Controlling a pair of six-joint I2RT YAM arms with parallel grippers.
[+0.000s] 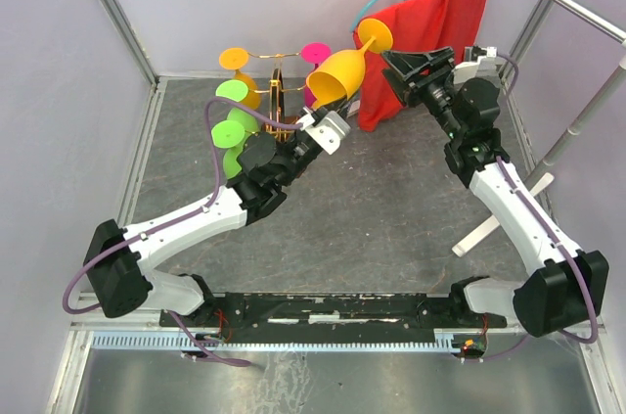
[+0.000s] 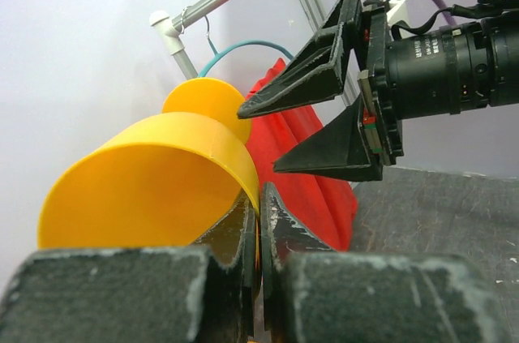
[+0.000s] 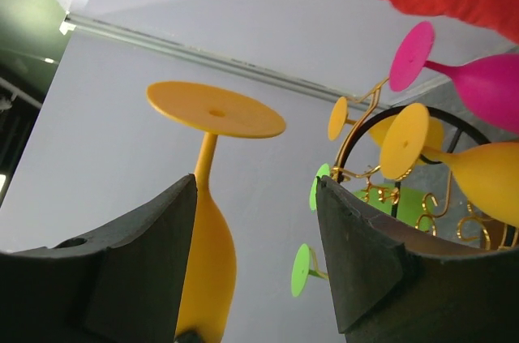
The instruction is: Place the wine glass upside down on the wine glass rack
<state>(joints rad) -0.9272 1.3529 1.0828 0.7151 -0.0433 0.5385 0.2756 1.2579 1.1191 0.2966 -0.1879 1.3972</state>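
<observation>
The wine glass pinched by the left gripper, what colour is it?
The plastic wine glass is solid orange-yellow; the left wrist view shows it best.

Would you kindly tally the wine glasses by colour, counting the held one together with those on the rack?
Orange glasses: 3
Green glasses: 2
Pink glasses: 1
Total: 6
</observation>
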